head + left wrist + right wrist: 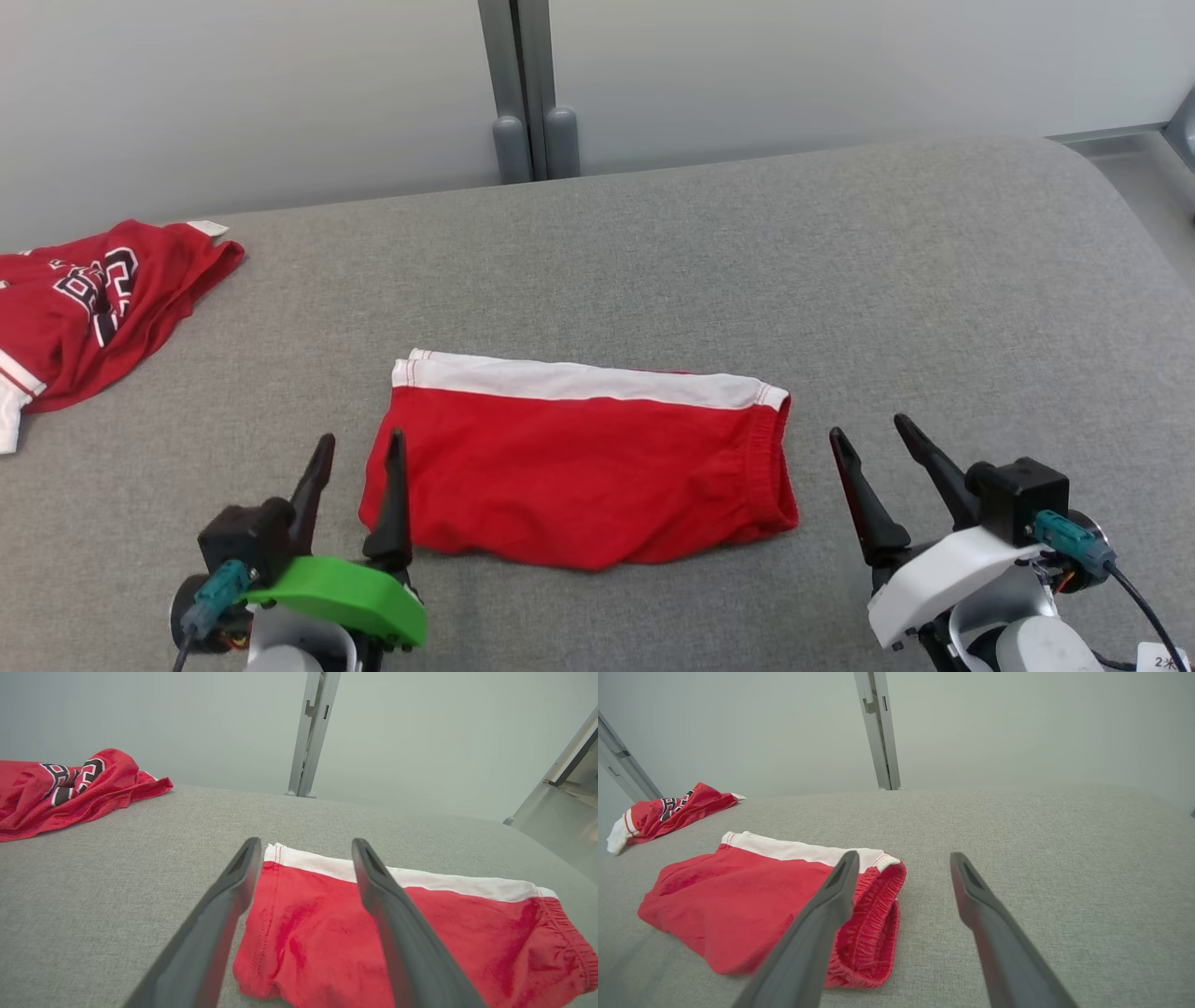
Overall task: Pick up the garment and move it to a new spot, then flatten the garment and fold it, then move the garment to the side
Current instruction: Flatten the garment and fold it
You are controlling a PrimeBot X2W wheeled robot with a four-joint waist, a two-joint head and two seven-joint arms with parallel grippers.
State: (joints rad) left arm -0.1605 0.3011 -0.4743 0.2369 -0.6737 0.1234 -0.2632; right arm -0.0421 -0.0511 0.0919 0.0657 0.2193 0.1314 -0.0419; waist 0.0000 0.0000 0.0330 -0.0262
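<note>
- Left claw (362, 439) sits low at the near left, fingers spread and empty, its inner finger at the left edge of the garment (583, 476).
- Right claw (868, 427), fingers apart and empty, is just beside the garment's elastic end.
- The red garment, white-banded, lies folded mid-worktop (840, 261).
- The crumpled red jersey (84, 308) lies far left; its black lettering is unreadable.

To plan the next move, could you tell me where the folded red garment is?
Head view: the folded red garment lies centred on the grey surface, between the left fingers and right fingers.
</note>
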